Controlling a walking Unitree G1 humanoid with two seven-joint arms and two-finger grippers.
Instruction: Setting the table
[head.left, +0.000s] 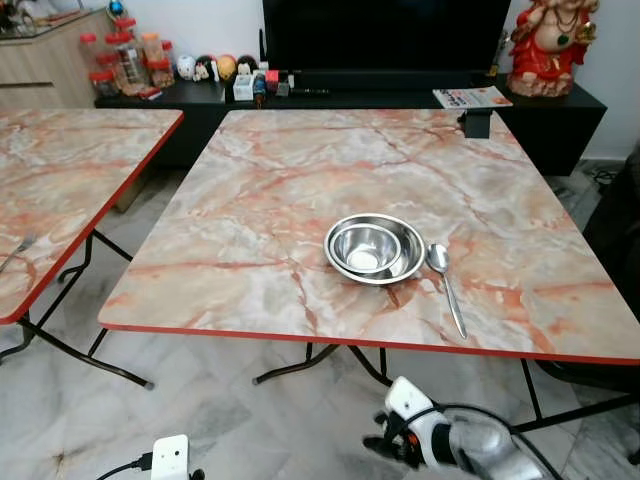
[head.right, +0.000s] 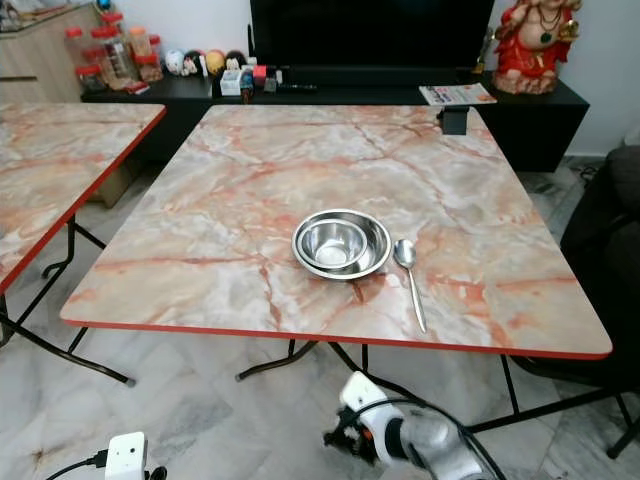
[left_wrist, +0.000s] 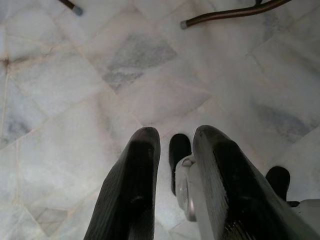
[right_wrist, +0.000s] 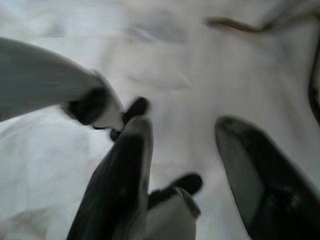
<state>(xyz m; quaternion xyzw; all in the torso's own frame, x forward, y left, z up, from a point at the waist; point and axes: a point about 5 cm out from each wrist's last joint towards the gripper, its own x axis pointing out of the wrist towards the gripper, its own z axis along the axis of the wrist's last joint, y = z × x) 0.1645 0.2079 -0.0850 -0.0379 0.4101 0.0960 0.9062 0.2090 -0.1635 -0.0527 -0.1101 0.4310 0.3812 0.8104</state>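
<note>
You have one place laid, a steel bowl (head.left: 375, 248) with the spoon (head.left: 445, 285) just right of it on the table (head.left: 250, 200); further settings look left to do, with the left gripper (left_wrist: 172, 150) slightly parted and empty and the right gripper (right_wrist: 182, 150) wide apart and empty, both low over the floor.

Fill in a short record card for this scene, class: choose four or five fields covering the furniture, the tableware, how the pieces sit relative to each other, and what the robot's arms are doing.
Main table: marble-patterned folding table with red edge
Tableware: small steel bowl nested inside wide shallow steel bowl; long steel spoon
Spoon position: on the robot's right of the bowls, close beside them, handle toward the near edge
Second table: matching marble-patterned table on the robot's left
Left gripper: low over the marble floor, jaws open, holding nothing
Right gripper: low, jaws open, holding nothing
</note>
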